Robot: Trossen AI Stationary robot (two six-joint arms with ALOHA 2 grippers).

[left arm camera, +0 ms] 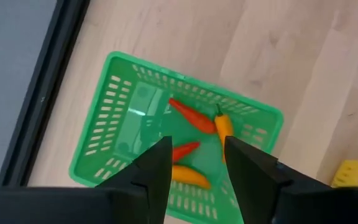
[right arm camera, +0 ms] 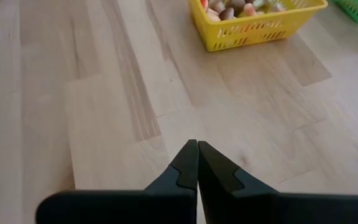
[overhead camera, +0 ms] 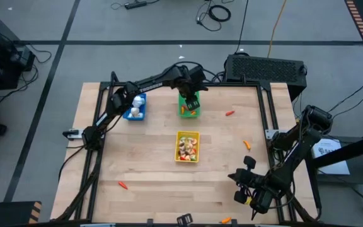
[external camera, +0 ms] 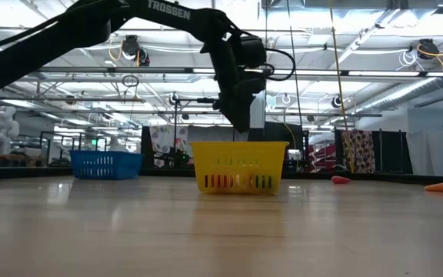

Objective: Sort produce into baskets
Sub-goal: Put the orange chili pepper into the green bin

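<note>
My left gripper (left arm camera: 197, 144) hangs open over the green basket (left arm camera: 123, 124), fingers pointing down, touching nothing. Below it, several red and orange pepper-like pieces (left arm camera: 191, 115) lie on the basket's floor. In the high view this gripper (overhead camera: 191, 99) covers the basket's (overhead camera: 183, 99) far part. The blue basket (overhead camera: 135, 112) holds white bulbs (overhead camera: 137, 101). The yellow basket (overhead camera: 187, 146) at the table's middle holds mixed produce. My right gripper (right arm camera: 197, 146) waits shut over bare wood near the right front corner (overhead camera: 235, 178).
Loose orange-red pieces lie on the table: one right of the green basket (overhead camera: 230, 113), one right of the yellow basket (overhead camera: 247, 144), one near the front left (overhead camera: 124, 185), one at the front edge (overhead camera: 226, 221). A black box (overhead camera: 266, 68) stands behind the far edge.
</note>
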